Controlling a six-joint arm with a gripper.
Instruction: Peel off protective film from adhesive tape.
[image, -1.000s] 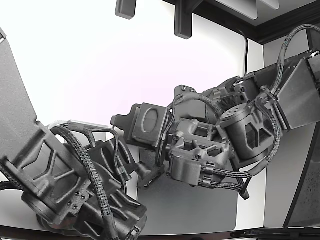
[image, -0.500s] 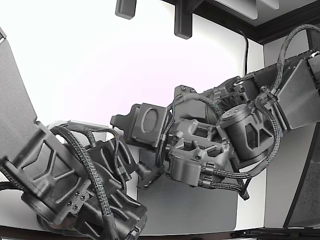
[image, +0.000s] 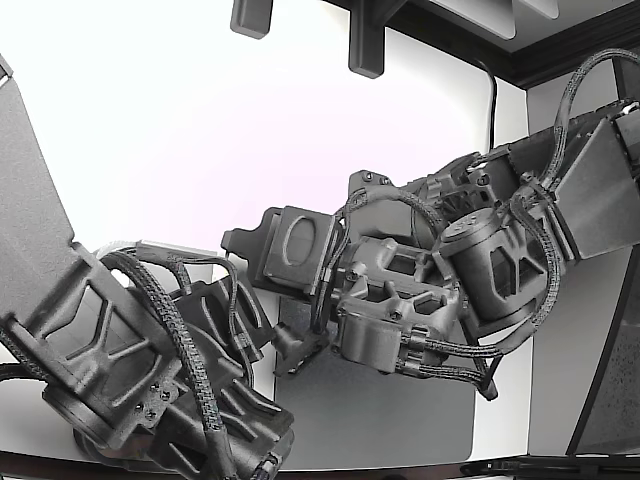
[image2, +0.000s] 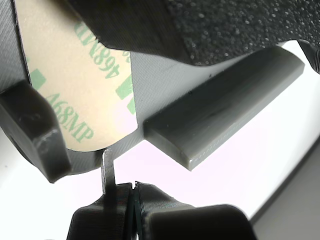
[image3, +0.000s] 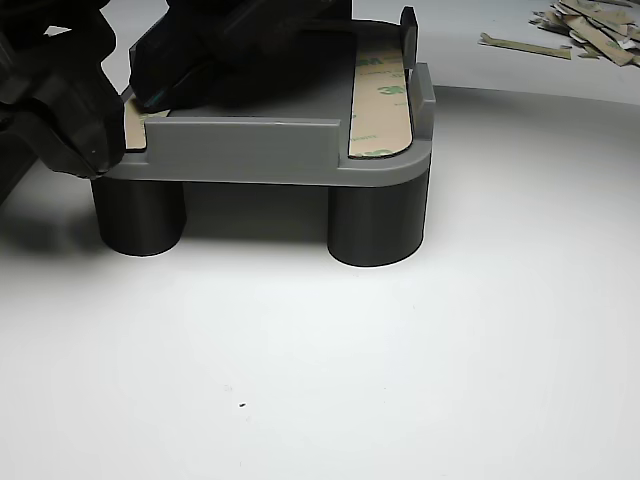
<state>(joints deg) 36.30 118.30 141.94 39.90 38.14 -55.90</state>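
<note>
- Exterior view: a bright white tabletop (image: 180, 150) fills the background, with a grey mat (image: 400, 410) under the arms. Two dark arms crowd the middle, one from the exterior view's left and one from its right. Their bodies hide the work between them, so neither the tape nor the claw's state can be read here.
- Wrist view: the gripper (image2: 134, 197) sits very close below the rounded end of a tan film (image2: 75, 85) printed with green lettering. Its two jaws are pressed together with only a hairline seam between them, and a thin grey blade-like tip (image2: 107, 170) stands up toward the film's end edge. Whether film is already pinched cannot be told. The film's long axis runs away from the claw along the grey fixture (image2: 165, 75), beside a raised grey bar (image2: 225, 105). I judge the lift must start at this near edge.
- Other view: the fixture stands on two dark round legs (image3: 378, 225) on the white table. A second film strip (image3: 380, 100) lies uncovered along its right side; dark arm parts cover the other end. Spent film scraps (image3: 570, 25) lie well apart, and open table lies in front for pulling away.
</note>
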